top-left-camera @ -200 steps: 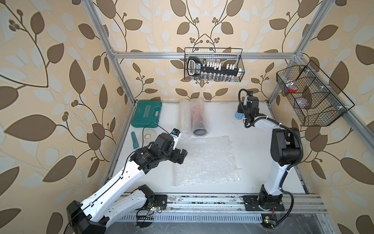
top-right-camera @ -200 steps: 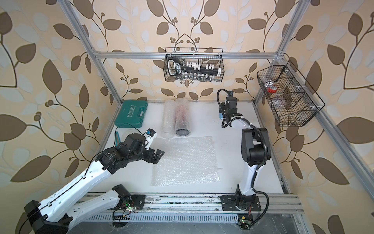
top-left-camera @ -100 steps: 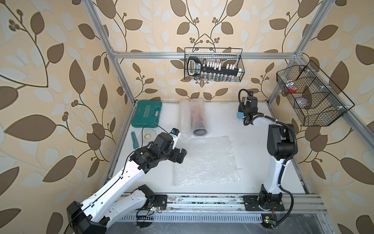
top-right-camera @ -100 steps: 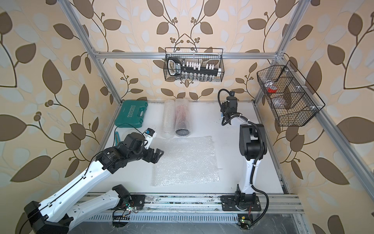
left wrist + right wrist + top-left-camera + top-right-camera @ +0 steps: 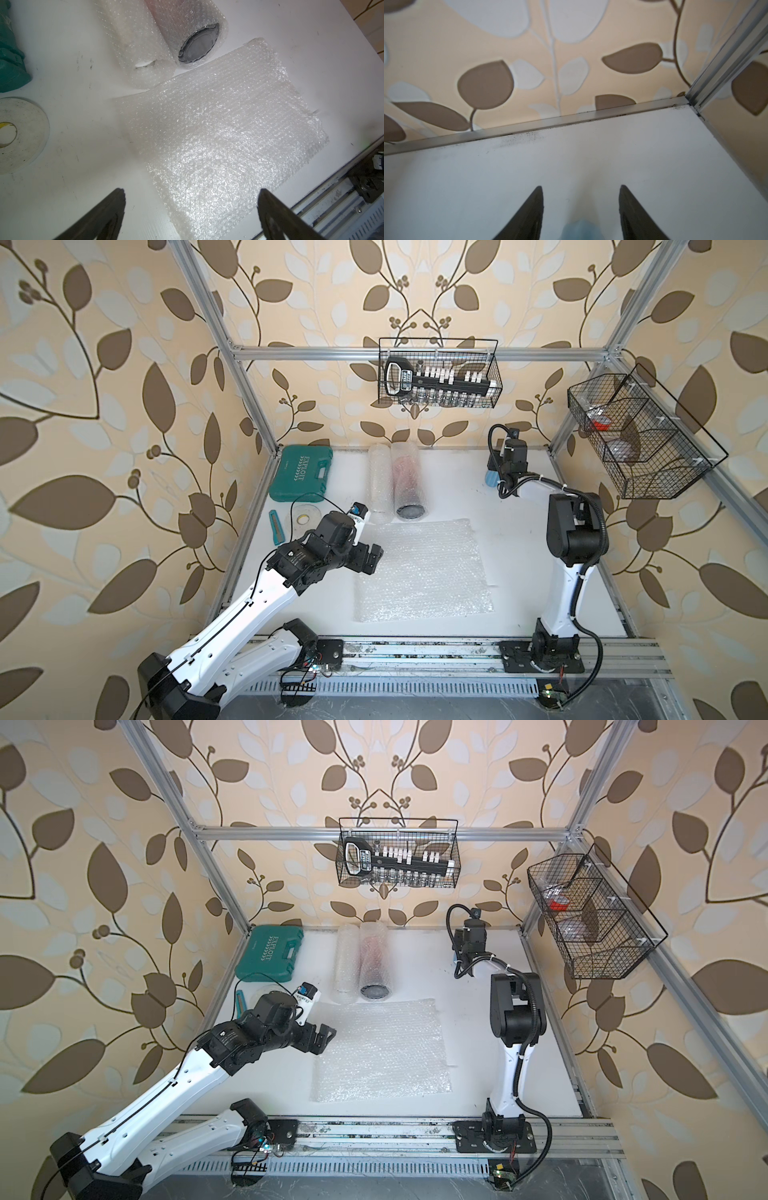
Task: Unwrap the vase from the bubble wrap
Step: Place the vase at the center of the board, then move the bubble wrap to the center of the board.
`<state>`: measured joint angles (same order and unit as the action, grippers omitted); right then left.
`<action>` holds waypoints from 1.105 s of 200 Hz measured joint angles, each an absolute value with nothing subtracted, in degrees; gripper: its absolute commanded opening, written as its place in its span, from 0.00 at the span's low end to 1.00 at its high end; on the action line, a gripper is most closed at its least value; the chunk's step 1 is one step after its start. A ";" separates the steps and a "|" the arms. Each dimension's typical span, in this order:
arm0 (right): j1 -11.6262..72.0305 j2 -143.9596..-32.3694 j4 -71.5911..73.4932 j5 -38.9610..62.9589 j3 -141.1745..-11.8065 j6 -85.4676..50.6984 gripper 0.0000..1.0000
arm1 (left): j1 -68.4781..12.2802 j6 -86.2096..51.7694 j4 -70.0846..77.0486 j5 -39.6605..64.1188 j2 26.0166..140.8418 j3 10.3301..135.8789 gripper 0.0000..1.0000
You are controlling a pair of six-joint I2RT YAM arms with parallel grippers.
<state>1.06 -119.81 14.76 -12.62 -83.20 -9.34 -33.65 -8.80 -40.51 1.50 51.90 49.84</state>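
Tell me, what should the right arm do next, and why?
Probably draw the right end effector back, away from the blue thing. Its jaws stand apart on either side of it, not gripping, and the bubble wrap sheet lies spread flat with nothing wrapped in it.

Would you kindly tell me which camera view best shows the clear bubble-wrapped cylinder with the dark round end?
The left wrist view: the bubble-wrapped cylinder appears close and sharp, dark end visible. Both top views show it small; the right wrist view misses it.
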 measured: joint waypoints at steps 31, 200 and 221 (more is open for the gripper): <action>1.06 -118.83 13.58 -11.79 -82.30 -9.13 0.70 | -33.65 -8.80 -40.51 1.56 52.03 49.84 0.99; 2.17 -79.05 -11.11 2.94 -55.13 -19.55 0.70 | -32.51 -8.80 -40.56 4.14 52.69 49.87 0.99; 3.33 -74.22 -14.81 4.12 -49.23 -21.65 0.68 | -32.51 -8.80 -40.56 4.14 52.69 49.87 0.99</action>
